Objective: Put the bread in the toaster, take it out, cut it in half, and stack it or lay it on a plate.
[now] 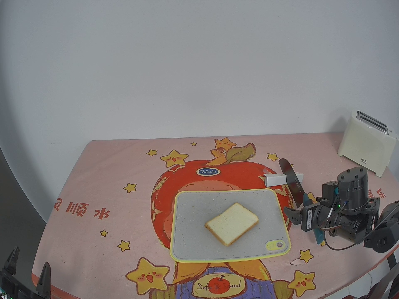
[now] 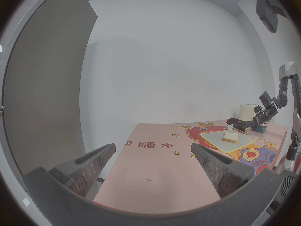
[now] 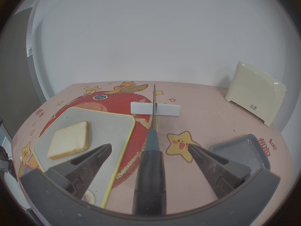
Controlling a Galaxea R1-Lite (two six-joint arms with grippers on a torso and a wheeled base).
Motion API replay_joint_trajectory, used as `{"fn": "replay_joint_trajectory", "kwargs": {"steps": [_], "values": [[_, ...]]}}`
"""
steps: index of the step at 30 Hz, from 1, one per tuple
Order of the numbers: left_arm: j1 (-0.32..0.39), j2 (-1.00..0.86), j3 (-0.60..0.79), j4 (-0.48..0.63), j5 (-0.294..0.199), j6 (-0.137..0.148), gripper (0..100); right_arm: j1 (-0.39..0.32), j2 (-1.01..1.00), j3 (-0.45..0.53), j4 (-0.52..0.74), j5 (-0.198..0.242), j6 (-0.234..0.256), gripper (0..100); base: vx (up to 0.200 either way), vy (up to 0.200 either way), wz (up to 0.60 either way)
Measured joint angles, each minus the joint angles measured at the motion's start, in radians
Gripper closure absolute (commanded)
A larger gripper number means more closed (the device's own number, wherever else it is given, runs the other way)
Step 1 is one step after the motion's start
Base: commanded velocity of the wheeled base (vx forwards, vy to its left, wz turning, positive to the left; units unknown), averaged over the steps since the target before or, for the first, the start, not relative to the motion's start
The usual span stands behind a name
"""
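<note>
Right end effector: released, fingers spread wide and straddling the handle of the dark-bladed knife with the teal-grey handle, no visible contact with it. The knife's long axis runs along the end effector's own line. Handle is toward the near right side of the table; blade stands on edge in the slot of a small white block rest, tip pointing at the far edge. A grey rectangular tray sits just beside the knife, on the side away from the board.

On the other side of the knife is a grey cutting board with a yellow rim, mid-table. On it lies the square slice of pale bread, flat, whole, corners turned diagonal to the board edges.

Cream two-slot toaster: far right corner of the pink cartoon-print table, slots up, well apart from the bread.

Left end effector: released, holding nothing, off the table's near left corner.
</note>
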Motion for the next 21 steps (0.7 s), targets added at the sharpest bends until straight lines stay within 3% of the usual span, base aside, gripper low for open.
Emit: {"fn": "replay_joint_trajectory", "kwargs": {"steps": [1,2,21], "values": [[0.000,0.000,0.000,0.000,0.000,0.000,0,0.000,0.000,0.001,0.001,0.000,0.000,0,0.000,0.000,0.00],[0.000,0.000,0.000,0.000,0.000,0.000,0,0.000,0.000,0.002,0.001,0.000,0.000,100,0.000,0.000,0.00],[0.000,0.000,0.000,0.000,0.000,0.002,0,0.001,-0.004,0.009,-0.006,0.000,-0.003,100,0.000,0.000,0.00]]}}
